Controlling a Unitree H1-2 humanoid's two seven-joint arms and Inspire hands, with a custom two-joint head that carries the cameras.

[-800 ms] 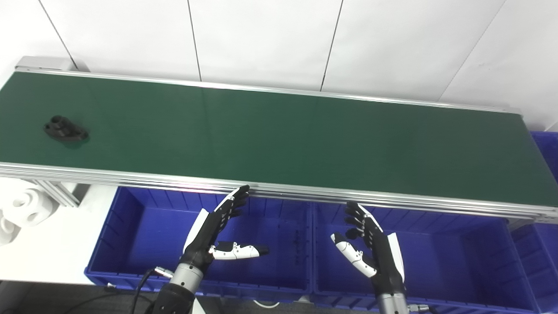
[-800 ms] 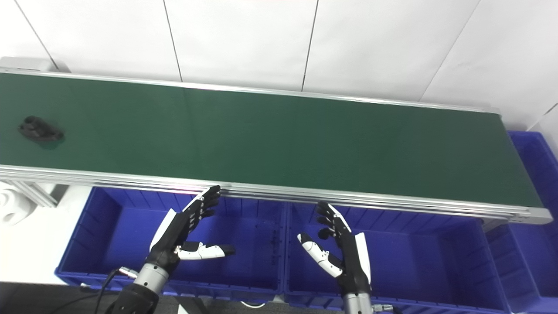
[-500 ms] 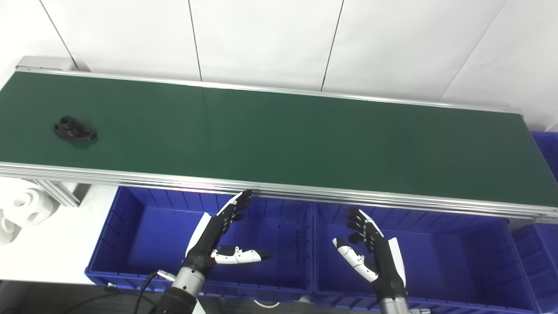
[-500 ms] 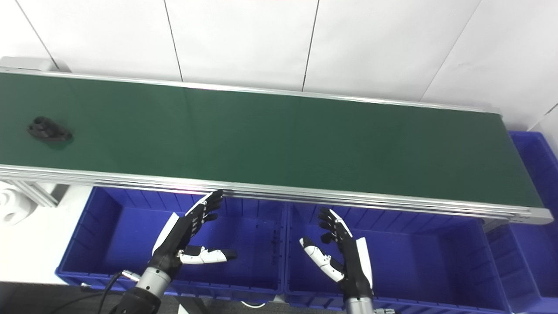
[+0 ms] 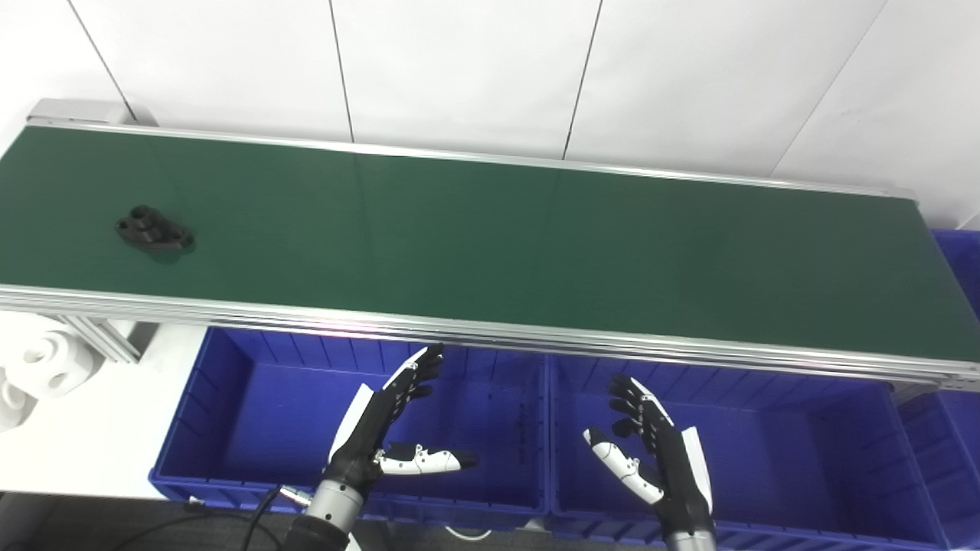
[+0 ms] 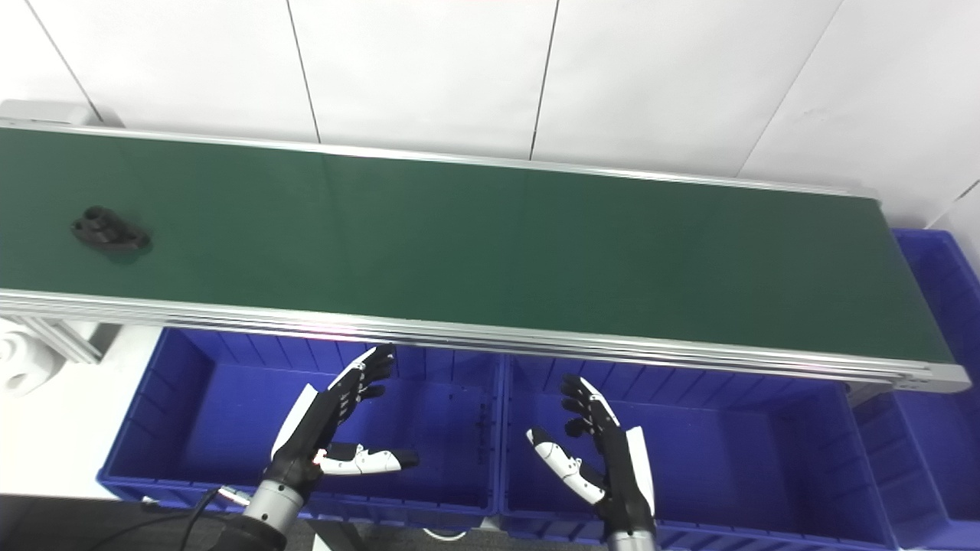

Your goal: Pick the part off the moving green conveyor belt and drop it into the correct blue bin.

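I count one black part on the green conveyor belt, far left, well apart from both hands. Two blue bins near side: left bin, right bin; a third blue bin at the belt's right end. Left hand spread wide, thumb out, holding nothing, over left bin. Right hand also released, empty, over right bin. Part looks flat-based with two round bosses.

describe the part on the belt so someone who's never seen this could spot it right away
Find the long green conveyor belt running across the scene above the blue bins. Near its left end lies a small black part, a flat plate with raised round bosses. It is the only thing lying on the belt.
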